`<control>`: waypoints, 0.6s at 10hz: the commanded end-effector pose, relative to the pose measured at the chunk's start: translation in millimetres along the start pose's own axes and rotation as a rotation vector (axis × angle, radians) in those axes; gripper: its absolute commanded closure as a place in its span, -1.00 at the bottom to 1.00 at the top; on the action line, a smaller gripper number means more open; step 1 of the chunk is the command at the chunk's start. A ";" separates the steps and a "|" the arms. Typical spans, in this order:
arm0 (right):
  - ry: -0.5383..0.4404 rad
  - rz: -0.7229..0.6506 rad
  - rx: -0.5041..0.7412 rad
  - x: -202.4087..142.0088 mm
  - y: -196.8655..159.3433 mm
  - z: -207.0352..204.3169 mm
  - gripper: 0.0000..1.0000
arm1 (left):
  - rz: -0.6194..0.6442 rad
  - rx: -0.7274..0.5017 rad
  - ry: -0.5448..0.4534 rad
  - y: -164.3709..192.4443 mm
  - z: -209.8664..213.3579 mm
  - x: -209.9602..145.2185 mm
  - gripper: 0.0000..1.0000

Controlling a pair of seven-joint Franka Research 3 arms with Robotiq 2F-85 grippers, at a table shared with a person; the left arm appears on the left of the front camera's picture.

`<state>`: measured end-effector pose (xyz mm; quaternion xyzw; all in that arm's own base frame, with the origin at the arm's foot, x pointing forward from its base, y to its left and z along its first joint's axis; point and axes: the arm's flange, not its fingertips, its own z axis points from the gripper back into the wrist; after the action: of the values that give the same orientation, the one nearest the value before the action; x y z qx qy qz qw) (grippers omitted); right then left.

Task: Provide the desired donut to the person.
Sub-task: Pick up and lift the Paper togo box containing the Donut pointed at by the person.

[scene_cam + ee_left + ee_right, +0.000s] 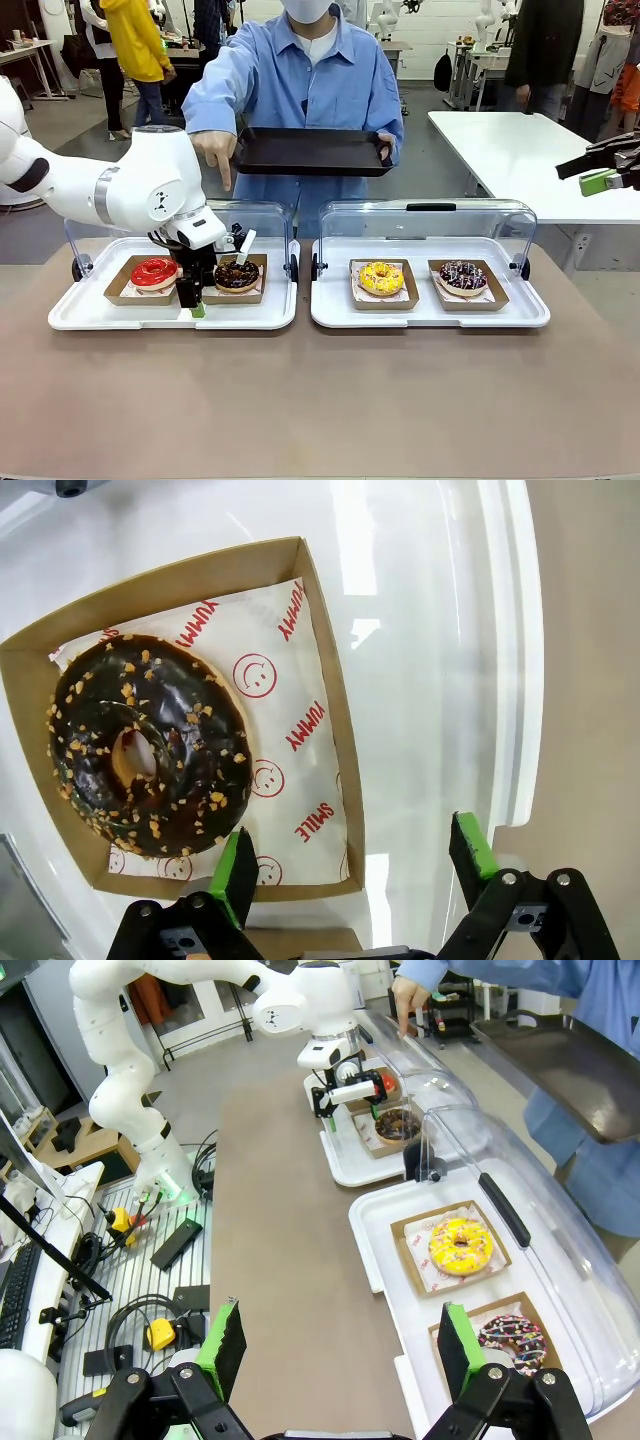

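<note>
- The chocolate donut [150, 745] is pointed at by the person's hand [215, 150]. It lies in its cardboard box [335, 740] on the left white tray [170, 318] — not yet lifted.
- The left gripper [355, 862] is held wide at the box's edge, with nothing gripped.
- The right gripper [340, 1345] is spread wide too, empty.
- Grasping and delivery to the person's black tray [310, 152] are left to be done.

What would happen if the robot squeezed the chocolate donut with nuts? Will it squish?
Probably yes: the chocolate donut looks soft, and its shiny glaze would likely smear. The nut bits might drop off. Its cardboard tray looks stiffer but light, so it could slide on the smooth white tray if pushed.
</note>
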<state>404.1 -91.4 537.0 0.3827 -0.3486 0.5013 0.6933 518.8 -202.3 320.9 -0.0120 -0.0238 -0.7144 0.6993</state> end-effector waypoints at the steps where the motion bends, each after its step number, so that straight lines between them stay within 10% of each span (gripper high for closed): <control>1: -0.011 0.003 0.007 -0.3 -0.2 -0.4 -1.00 | 0.009 -0.010 -0.029 5.0 1.3 0.2 -1.00; 2: -0.011 0.003 0.007 -0.3 -0.2 -0.4 -1.00 | 0.005 -0.001 -0.035 6.0 3.1 0.0 0.13; 3: -0.011 0.003 0.007 -0.3 -0.2 -0.4 -1.00 | 0.011 0.003 -0.039 6.0 5.7 -0.4 0.13; 4: -0.011 0.003 0.007 -0.3 -0.2 -0.4 -1.00 | 0.015 0.008 -0.042 5.7 8.0 -1.5 1.00; 5: -0.011 0.003 0.007 -0.3 -0.2 -0.4 -1.00 | 0.016 0.009 -0.042 7.1 10.1 -2.6 0.23; 6: -0.011 0.003 0.007 -0.3 -0.2 -0.4 -1.00 | 0.018 0.011 -0.043 6.9 11.2 -2.8 1.00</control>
<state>404.1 -91.4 537.0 0.3827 -0.3486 0.5013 0.6933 525.3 -201.1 329.0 -0.0136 -0.0350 -0.7083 0.7049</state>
